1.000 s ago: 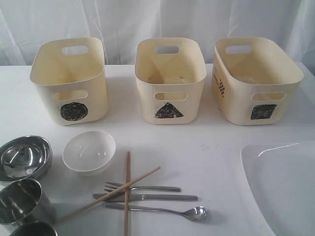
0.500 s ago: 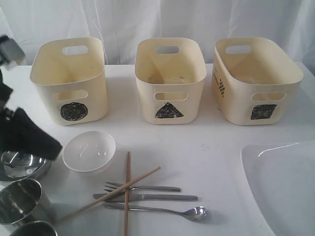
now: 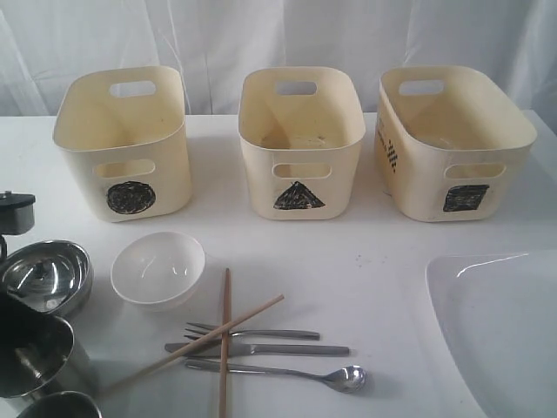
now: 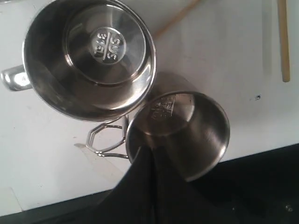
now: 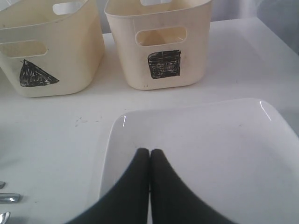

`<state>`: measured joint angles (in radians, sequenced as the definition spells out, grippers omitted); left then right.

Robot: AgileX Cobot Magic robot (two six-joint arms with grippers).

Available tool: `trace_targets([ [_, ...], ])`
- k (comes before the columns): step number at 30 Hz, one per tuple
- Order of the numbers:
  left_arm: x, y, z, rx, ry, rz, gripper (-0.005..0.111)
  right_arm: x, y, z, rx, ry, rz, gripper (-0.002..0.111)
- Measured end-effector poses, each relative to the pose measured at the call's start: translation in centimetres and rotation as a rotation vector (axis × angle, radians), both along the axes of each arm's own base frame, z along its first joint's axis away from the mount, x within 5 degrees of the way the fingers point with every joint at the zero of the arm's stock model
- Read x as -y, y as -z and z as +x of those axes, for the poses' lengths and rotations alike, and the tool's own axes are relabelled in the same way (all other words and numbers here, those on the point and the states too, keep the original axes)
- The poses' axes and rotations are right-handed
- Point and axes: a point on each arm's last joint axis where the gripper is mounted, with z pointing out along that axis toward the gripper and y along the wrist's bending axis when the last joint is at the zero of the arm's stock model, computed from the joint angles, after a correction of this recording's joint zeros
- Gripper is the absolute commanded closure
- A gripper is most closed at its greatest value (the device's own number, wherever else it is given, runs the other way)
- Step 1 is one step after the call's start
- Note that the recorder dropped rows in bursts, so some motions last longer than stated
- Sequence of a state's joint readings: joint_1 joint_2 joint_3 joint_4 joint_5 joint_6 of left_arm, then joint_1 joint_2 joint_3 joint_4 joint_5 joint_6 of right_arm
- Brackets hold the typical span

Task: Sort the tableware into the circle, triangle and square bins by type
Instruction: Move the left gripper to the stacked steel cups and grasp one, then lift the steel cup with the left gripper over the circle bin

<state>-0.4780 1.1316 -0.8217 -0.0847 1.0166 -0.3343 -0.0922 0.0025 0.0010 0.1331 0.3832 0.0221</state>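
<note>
The circle bin (image 3: 122, 144), triangle bin (image 3: 300, 144) and square bin (image 3: 452, 144) stand in a row at the back. In front lie a steel bowl (image 3: 45, 277), a white bowl (image 3: 158, 268), steel cups (image 3: 39, 357), crossed chopsticks (image 3: 224, 335), a fork (image 3: 261, 333), a knife (image 3: 278, 349), a spoon (image 3: 344, 377) and the white plate (image 3: 500, 335). My left gripper (image 4: 155, 152) is shut, its tips over the near rim of the smaller cup (image 4: 187, 130), next to a handled cup (image 4: 88, 56). My right gripper (image 5: 149, 152) is shut above the plate (image 5: 210, 140).
The left arm (image 3: 12, 213) shows at the left edge of the exterior view. The table's front edge (image 4: 261, 154) runs close in front of the cups. In the right wrist view, the square bin (image 5: 161, 42) and triangle bin (image 5: 46, 51) stand beyond the plate.
The left arm has swung into the exterior view from the left and come down low over the steel cups. The tableware, the bins and the right side have not moved.
</note>
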Motion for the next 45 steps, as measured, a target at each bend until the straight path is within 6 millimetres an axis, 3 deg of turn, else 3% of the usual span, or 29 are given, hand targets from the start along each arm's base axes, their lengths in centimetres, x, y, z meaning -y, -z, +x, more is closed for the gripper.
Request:
trace_targets([
  [3,0.0,0.1,-0.1,-0.007,0.003,0.004,0.104,0.0,0.0,0.0,0.000,0.000,0.000,0.108],
  [6,0.0,0.8,-0.5,-0.046,-0.006,-0.011,0.089,0.0,0.0,0.0,0.000,0.000,0.000,0.108],
  [11,-0.1,2.8,-1.8,-0.143,-0.025,-0.022,0.049,0.0,0.0,0.0,0.000,0.000,0.000,0.108],
  [14,-0.4,3.7,-2.1,-0.154,-0.031,-0.007,0.035,0.0,0.0,0.0,0.000,0.000,0.000,0.108],
  [27,-0.4,4.1,-0.2,0.087,0.044,-0.002,0.034,0.0,0.0,0.0,0.000,0.000,0.000,0.108],
  [36,-0.6,4.2,-0.7,0.035,0.061,0.017,0.034,0.0,0.0,0.0,0.000,0.000,0.000,0.108],
  [45,-0.7,5.9,-0.8,0.091,0.048,-0.010,0.034,0.0,0.0,0.0,0.000,0.000,0.000,0.108],
])
